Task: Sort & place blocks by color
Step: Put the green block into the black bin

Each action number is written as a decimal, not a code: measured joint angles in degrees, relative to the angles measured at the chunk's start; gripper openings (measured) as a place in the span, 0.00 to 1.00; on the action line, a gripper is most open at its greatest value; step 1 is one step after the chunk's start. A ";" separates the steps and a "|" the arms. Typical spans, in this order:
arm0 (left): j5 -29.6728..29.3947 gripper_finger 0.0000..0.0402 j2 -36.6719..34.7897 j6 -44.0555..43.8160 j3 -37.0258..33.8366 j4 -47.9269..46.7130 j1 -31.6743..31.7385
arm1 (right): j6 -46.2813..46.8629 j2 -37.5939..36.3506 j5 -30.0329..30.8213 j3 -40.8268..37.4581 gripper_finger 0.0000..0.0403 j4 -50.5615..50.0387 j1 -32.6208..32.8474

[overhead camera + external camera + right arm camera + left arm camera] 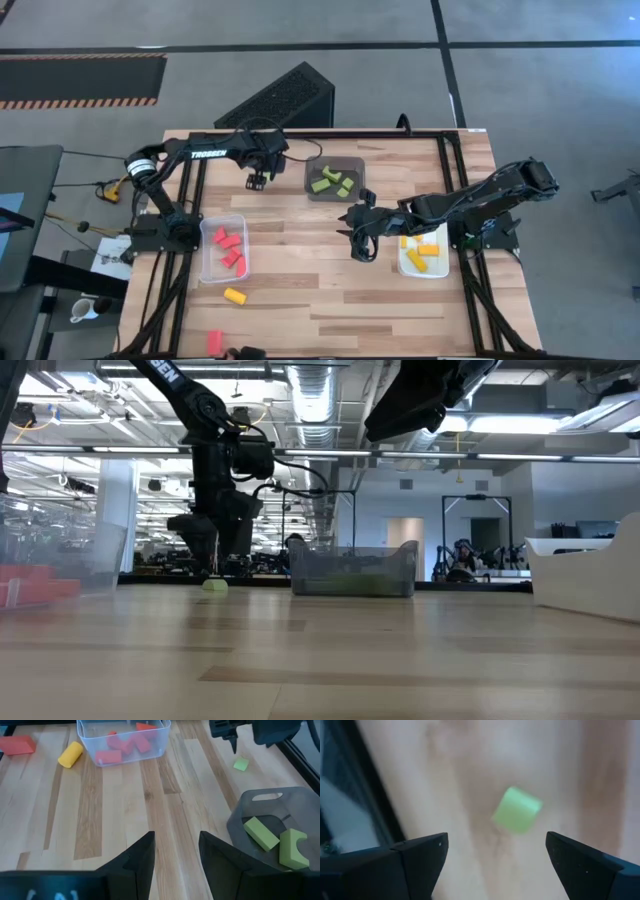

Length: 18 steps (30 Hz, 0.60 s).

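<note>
The left pincer (492, 857) hangs spread wide over a small light-green block (516, 810) lying on the desk (330, 290) beside the grey bin (318, 192); light, rigid, probably best pinched across its flat sides.

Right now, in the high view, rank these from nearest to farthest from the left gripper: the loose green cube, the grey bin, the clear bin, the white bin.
1. Green cube, on the table right under the open left gripper.
2. Grey bin, just to its right.
3. Clear bin, toward the table's front left.
4. White bin, far right.
</note>
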 joint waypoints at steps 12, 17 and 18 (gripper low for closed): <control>2.99 0.81 5.27 6.33 0.02 0.57 -0.03 | 0.46 0.02 -0.22 0.00 0.43 0.05 0.09; 1.28 0.79 7.41 6.29 0.14 0.83 0.07 | 0.48 0.04 -0.22 0.00 0.43 0.04 0.39; 1.63 0.77 7.84 6.35 0.26 0.67 0.07 | 0.48 0.04 -0.21 0.00 0.43 0.06 0.37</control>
